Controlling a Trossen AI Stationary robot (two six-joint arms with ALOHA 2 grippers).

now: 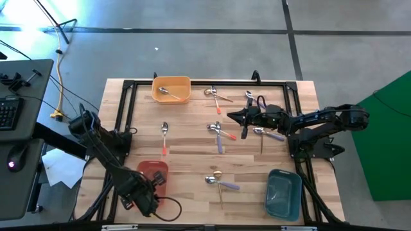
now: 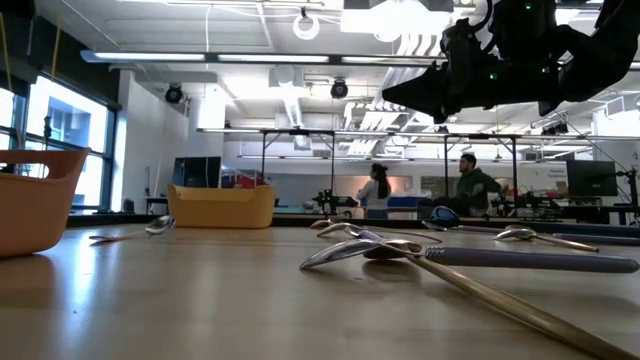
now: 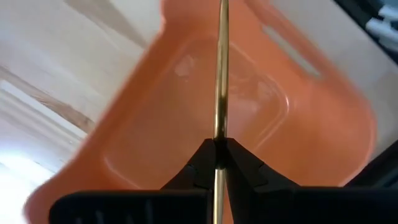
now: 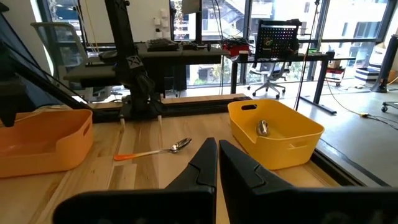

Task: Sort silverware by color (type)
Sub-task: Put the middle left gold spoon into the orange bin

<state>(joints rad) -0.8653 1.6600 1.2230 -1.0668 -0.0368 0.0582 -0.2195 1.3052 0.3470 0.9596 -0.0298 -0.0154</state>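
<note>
A gold spoon (image 3: 220, 74) is held clamped between the fingers of the left gripper (image 1: 156, 182), directly above the red-orange bin (image 1: 153, 171) at the near left of the table (image 1: 186, 144). A crossed pair of spoons (image 1: 220, 181) lies near the front centre, beside the teal bin (image 1: 284, 192). Mid-table, the right gripper (image 1: 232, 116) is seen closed on nothing, raised among scattered spoons. At the far edge, one spoon (image 1: 166, 92) is seen in the yellow bin (image 1: 172, 89).
</note>
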